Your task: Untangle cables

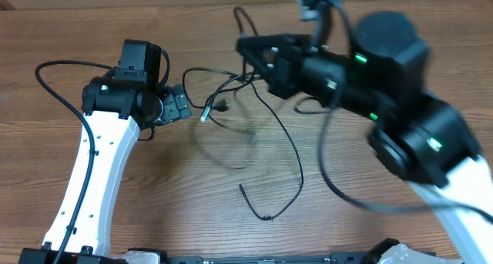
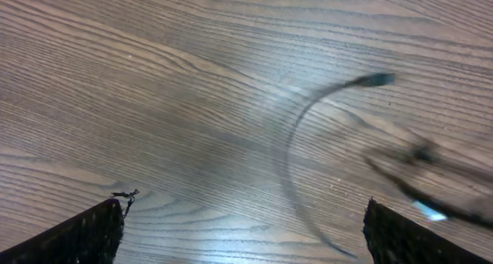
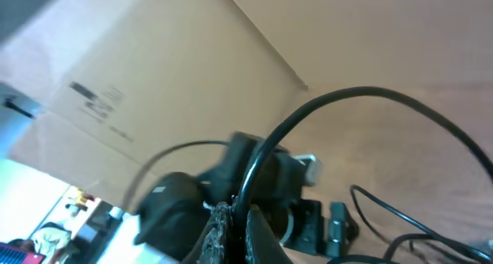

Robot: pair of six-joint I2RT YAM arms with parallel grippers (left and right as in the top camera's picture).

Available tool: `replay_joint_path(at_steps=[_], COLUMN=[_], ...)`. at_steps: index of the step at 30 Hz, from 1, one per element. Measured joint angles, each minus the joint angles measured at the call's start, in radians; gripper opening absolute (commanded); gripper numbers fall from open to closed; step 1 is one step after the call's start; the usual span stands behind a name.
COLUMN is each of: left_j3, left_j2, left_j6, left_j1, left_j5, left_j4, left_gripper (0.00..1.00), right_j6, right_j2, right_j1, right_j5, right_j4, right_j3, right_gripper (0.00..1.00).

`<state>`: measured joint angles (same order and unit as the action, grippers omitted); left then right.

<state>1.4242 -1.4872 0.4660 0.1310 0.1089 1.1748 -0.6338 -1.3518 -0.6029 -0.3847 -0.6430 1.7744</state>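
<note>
Jaws of the left gripper (image 2: 248,241) stand fully spread with nothing in them; bare wood of the table (image 1: 154,195) and the end of a blurred cable show between the two dark fingertips (image 2: 85,235). Jaws of the right gripper (image 3: 231,237) are clenched on the gripped cable (image 3: 370,95), which leaves the pinch, climbs in an arc and falls away to the right in the right wrist view. Seen from overhead, the right gripper sits blurred over the far middle of the table, with the left gripper to its left, near but apart. The cables (image 1: 231,102) lie between and just in front of the two: a loose tangle beside the right gripper, with a silver-tipped plug (image 1: 206,115) pointing down-left toward the left gripper, near its fingers. The long axis of the spread runs far to near — one long strand (image 1: 299,160) descends from the tangle toward the near edge, turns in a hook and ends at a free tip (image 1: 241,188). A short loop (image 1: 240,19) rises toward the far edge, which lies close behind both grippers. Open wood extends from the hook to the black rail (image 1: 254,258) at the near edge. In the left wrist view a blurred cable arc ending in a dark plug (image 2: 376,80) lies ahead of the fingertips. A cardboard panel (image 3: 139,71) fills the background of the right wrist view.
</note>
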Motion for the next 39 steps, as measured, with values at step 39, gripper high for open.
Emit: replay_joint_path(at_steps=[39], left_j3=[0.000], left_j2=[0.000], left_j6=[0.000], left_j1=[0.000], left_j5=[0.000], left_j4=[0.000], left_gripper=[1.00], right_j6=[0.172], right_j2=[0.006], right_j1=[0.000], right_j5=[0.231], right_j4=[-0.311], right_j3=[0.006], right_gripper=[0.04])
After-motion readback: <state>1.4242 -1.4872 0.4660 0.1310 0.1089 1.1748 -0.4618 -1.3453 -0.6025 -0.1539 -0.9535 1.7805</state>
